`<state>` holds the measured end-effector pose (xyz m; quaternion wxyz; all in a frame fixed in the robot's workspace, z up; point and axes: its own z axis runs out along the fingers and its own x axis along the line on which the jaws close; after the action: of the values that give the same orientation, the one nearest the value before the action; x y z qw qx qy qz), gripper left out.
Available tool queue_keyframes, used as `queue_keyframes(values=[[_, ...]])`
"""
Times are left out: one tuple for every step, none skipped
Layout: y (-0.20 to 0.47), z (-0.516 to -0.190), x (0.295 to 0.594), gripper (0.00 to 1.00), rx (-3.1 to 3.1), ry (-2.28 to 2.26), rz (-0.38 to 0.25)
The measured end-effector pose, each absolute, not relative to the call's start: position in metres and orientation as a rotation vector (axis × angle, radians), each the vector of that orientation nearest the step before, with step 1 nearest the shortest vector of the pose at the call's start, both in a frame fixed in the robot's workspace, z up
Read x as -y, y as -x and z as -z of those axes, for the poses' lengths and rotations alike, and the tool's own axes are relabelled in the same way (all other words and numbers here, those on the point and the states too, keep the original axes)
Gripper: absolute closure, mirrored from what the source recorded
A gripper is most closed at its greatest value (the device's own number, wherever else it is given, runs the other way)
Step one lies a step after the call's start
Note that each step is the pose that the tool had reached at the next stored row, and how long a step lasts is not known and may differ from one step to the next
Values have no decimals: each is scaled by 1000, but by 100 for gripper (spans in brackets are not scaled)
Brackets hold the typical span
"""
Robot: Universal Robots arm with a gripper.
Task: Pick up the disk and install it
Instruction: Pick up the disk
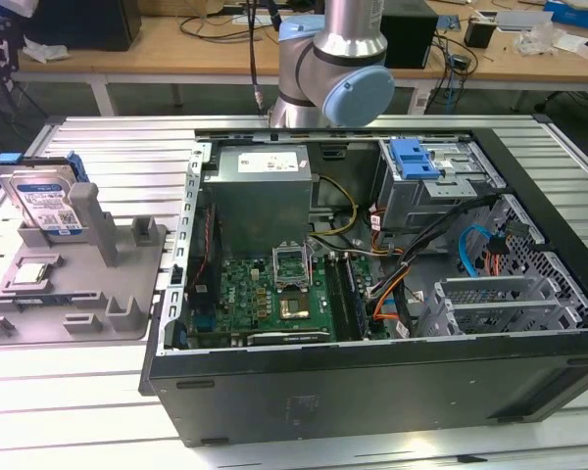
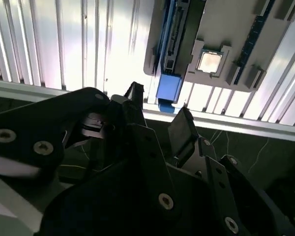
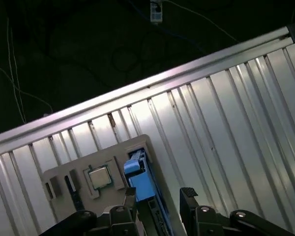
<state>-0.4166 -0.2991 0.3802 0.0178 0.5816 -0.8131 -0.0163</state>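
My black two-fingered pincer (image 3: 160,196) is part open with nothing pinched in it, and in the first wrist view the gap between its fingers (image 3: 189,195) lines up over the top edge of the disk (image 3: 137,178), a flat silver hard drive with a white-and-blue label set in a blue plastic carrier frame. Whether a fingertip is touching that frame I cannot tell. The disk stands on edge, leaning slightly, in a slot of the grey moulded plastic holder (image 1: 69,284), just beside a small square processor chip (image 3: 99,175) seated in its own pocket. I judge the disk stiff and fairly dense for its size, with smooth metal faces that could slip, and sensitive to knocks. So I would take hold across its two broad faces near the upper edge, squarely and firmly, not on the thinner blue frame, which may flex. The holder lies on the ribbed aluminium counter (image 1: 108,147) at the exterior view's left. Farther off, toward the exterior view's right, the opened black computer case (image 1: 372,392) lies on its side, with a blue-fronted drive bay (image 1: 415,157) at its far corner.
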Motion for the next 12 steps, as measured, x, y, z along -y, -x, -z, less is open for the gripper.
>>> queue_keyframes(values=[[417, -380, 299, 52, 2508, -1831, 49], [417, -380, 299, 52, 2483, -1863, 47], [417, -380, 299, 52, 2461, -1891, 46], [417, -380, 299, 52, 2444, -1912, 45], [417, -380, 299, 52, 2412, -1951, 43], [417, -380, 299, 52, 2397, -1968, 42], [417, -379, 299, 52, 2376, -1993, 41], [417, -379, 299, 52, 2341, -2033, 39], [417, -379, 299, 52, 2318, -2058, 38], [417, -379, 299, 52, 2290, -2087, 34], [417, -379, 299, 52, 2283, -2094, 34], [417, -379, 299, 52, 2282, -2095, 34]])
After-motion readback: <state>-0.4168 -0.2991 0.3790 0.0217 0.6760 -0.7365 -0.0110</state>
